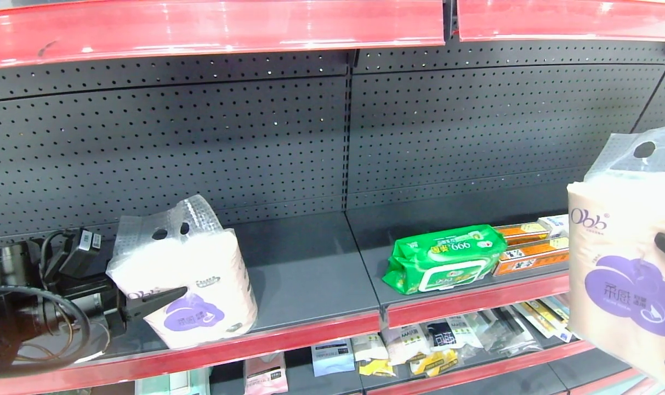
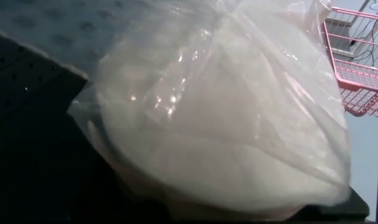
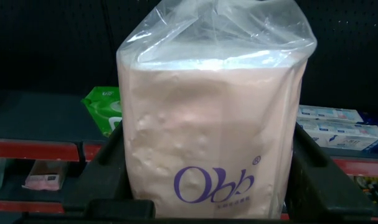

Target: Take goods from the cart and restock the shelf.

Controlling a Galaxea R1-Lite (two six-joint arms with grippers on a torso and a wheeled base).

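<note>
Where the head view looks closest, at its right edge, a cream tissue pack [image 1: 628, 263] is held up in front of the shelf [image 1: 310, 274]. It is wrapped in clear plastic with a punched carry handle on top and a purple cloud mark on its face. The right end effector [image 3: 210, 186] has it clamped, with black fingers [image 3: 108, 168] spread to the pack's full width and pressed against both flanks.

Farther in, at the shelf's left front, stands a white tissue pack [image 1: 200, 274], leaning a little, with the same purple mark and a dotted clear handle flap. The left end effector [image 1: 162, 299] reaches in level from the left and is closed on this pack. One dark finger lies across its front face (the other is hidden behind it). The left wrist view has the pack's glossy wrap right up against the camera, with a pink cart [image 2: 363, 68] behind.

Deeper on the shelf's right half lies a green wipes pack [image 1: 444, 263], touching orange boxes [image 1: 532, 255] beside it.
</note>
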